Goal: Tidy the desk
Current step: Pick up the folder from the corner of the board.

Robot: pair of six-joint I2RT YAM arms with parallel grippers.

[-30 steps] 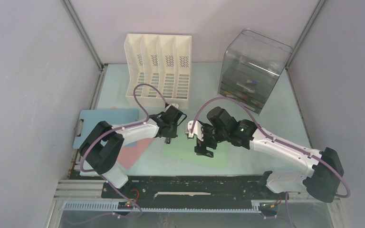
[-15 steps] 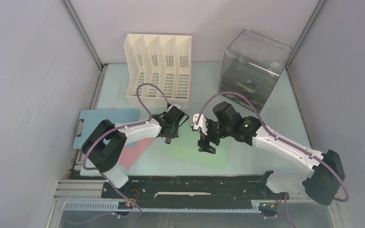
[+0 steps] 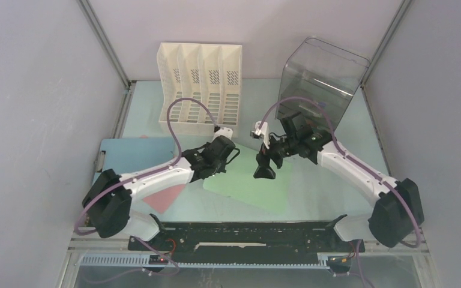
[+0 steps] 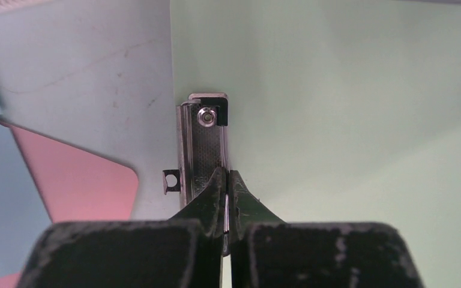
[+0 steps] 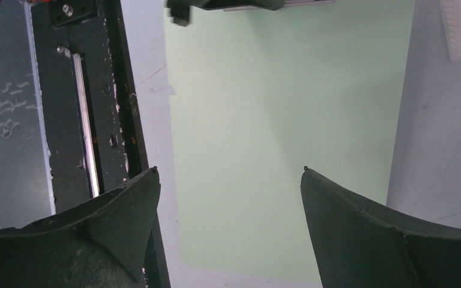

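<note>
The left gripper (image 4: 225,183) is clamped on the green clipboard's (image 4: 348,120) metal clip (image 4: 207,141), and the right gripper (image 5: 231,180) hangs apart. That thin pinch could slip.

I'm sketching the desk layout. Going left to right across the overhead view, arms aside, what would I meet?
blue clipboard → pink board → green clipboard → smoky clear box. The white file rack shares the stretch of pink and green, so it is left out.

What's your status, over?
Left tool shut on clip of green clipboard. Right tool open above it. Desk untidy: pink sheet, blue board at left.
</note>
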